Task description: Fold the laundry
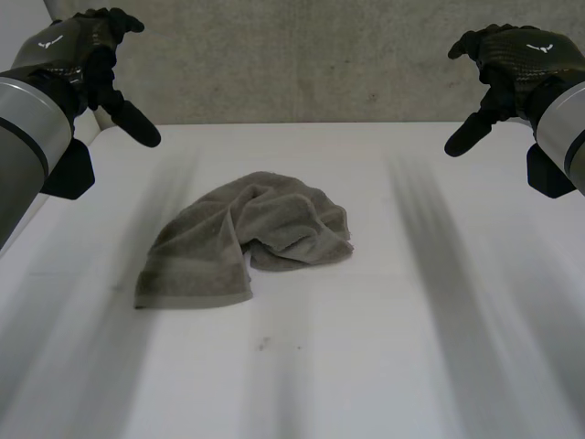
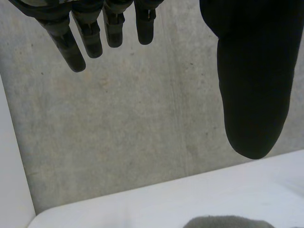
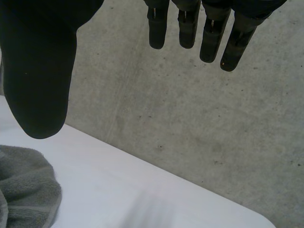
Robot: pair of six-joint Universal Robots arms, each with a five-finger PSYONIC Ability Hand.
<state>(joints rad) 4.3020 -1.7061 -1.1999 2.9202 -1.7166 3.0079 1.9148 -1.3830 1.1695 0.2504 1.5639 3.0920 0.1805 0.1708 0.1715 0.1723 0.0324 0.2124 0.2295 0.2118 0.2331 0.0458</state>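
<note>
the robot's black left hand [image 1: 87, 64] hung raised over the far left side of the smooth white table [image 1: 411, 347], its fingers [image 2: 71, 47] straight and its thumb [image 2: 251, 95] held wide of them, released and grasping nothing. the black right hand [image 1: 507, 69] mirrored it over the far right side, likewise slack and empty, fingers straight and thumb spread. both were well apart from the cloth and from each other, which i judged to be a ready stance: lifted clear so the camera between the arms could take in the whole heap before either hand committed to a corner. between and below them, near the middle of the table, lay the crumpled grey-brown terry towel [image 1: 242, 242], untouched, its far part bunched and rolled over itself and a flatter flap with a hemmed edge spread toward the robot's left. no fold had been made yet, so the job looked to be at its very start; flattening the heap would likely need to come first. behind the table stood a rough grey concrete wall [image 1: 302, 55]. the head view gave the towel's full outline and the hands' height above it. the wrist views gave the open gap between each thumb and its fingers, seen against the wall, with a sliver of the towel's rim beyond the left thumb's tip and a thicker, banded bulge of it under the right thumb.
</note>
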